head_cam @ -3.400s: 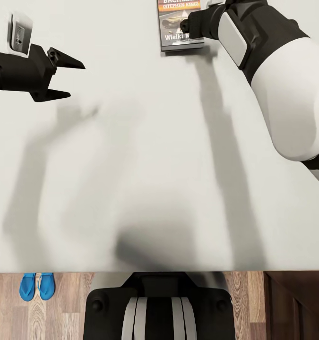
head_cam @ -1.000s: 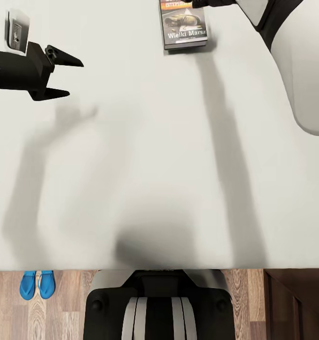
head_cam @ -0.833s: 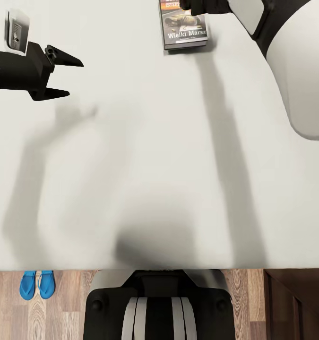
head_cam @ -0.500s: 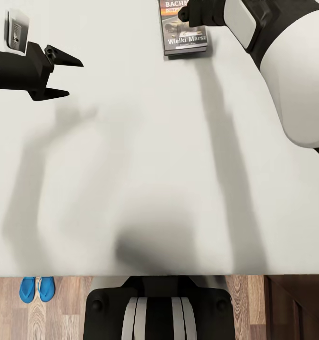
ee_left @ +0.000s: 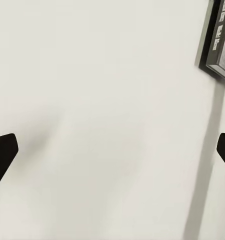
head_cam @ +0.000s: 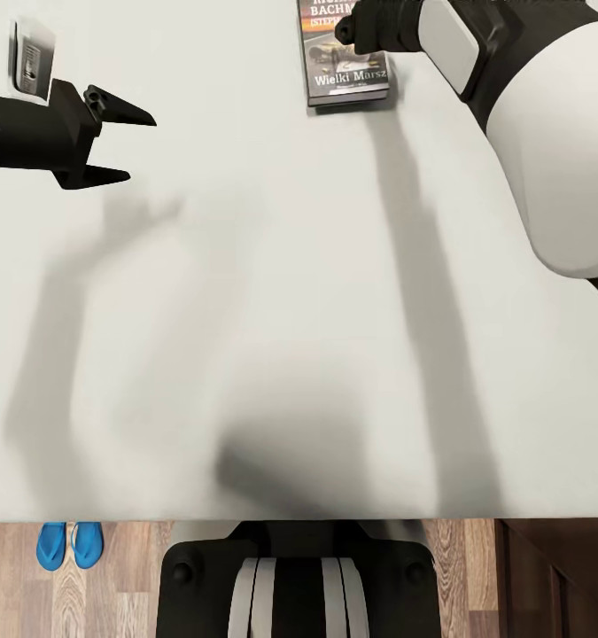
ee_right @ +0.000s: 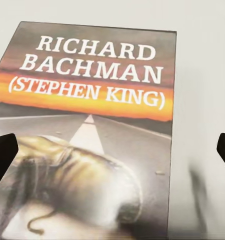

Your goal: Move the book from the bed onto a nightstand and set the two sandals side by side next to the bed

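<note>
At the top of the head view the right gripper (head_cam: 352,27) has stayed over the book (head_cam: 347,75) since a second ago, so a pickup is judged to be starting. Its fingers are spread wide in the right wrist view, with nothing held. The book lies flat on the bed (head_cam: 245,310). The left gripper (head_cam: 121,146) is open and empty at upper left. The sandals (head_cam: 70,543) are seen paired at lower left.

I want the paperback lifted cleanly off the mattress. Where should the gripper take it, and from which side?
The book lies flat on the bed, so probably from above, open right gripper straddling its width and closing on the two long edges; a side approach would likely just push it.
</note>
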